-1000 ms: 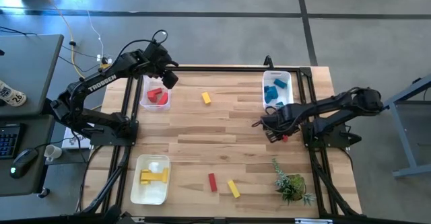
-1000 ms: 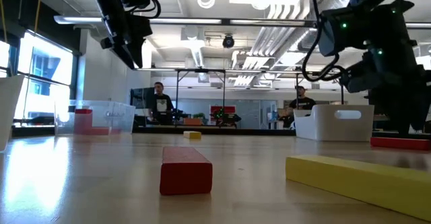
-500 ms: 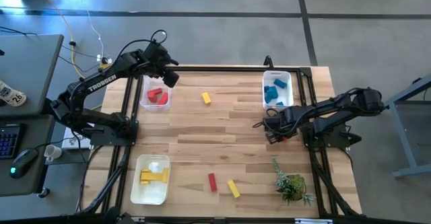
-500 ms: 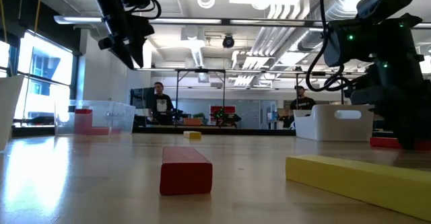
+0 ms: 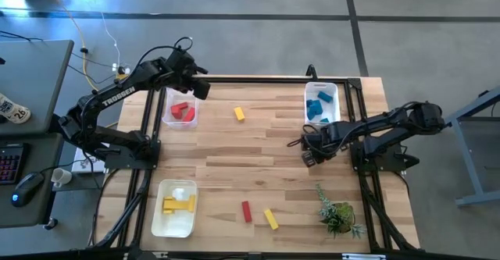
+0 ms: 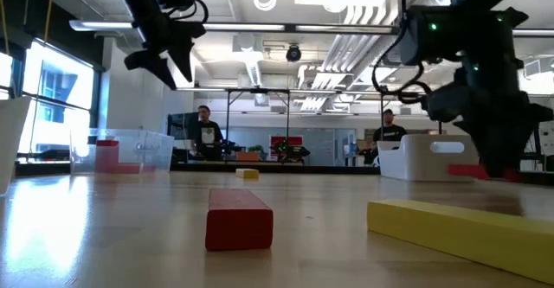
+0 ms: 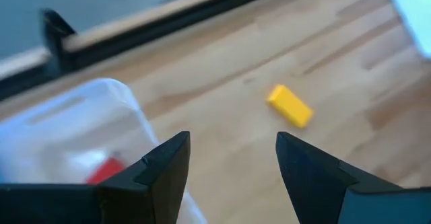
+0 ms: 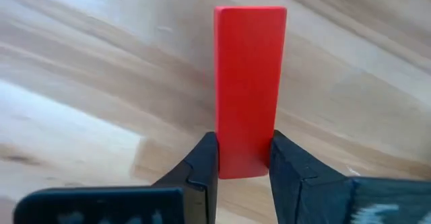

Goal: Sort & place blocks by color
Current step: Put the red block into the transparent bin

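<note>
My right gripper (image 5: pixel 308 155) is shut on a red bar block (image 8: pixel 248 83) just above the table's right middle; the block also shows in the low view (image 6: pixel 474 171). My left gripper (image 5: pixel 200 88) is open and empty, high above the table's far left, beside the clear bin holding red blocks (image 5: pixel 180 110). A small yellow block (image 5: pixel 239 113) lies flat on the table right of that bin and shows in the left wrist view (image 7: pixel 289 106). A red bar (image 5: pixel 246 211) and a yellow bar (image 5: pixel 270 219) lie flat near the front edge. My right gripper pinches the red bar between its two fingers by the long sides near one end (image 8: pixel 245 162). The fingers point down across the bar, which sticks out to one side. In the low view the bar sits about level, a little clear of the table.
A bin with blue blocks (image 5: pixel 321 104) stands at the far right. A white bin with yellow blocks (image 5: pixel 175 207) stands at the near left. A small green plant (image 5: pixel 337 211) stands at the near right. People sit in the room beyond the table (image 6: pixel 205 132).
My right gripper has closed and gone slightly toward the table's left with the red bar, which lay on the table and now hangs just clear of it. My left gripper has turned a little toward the table's right.
</note>
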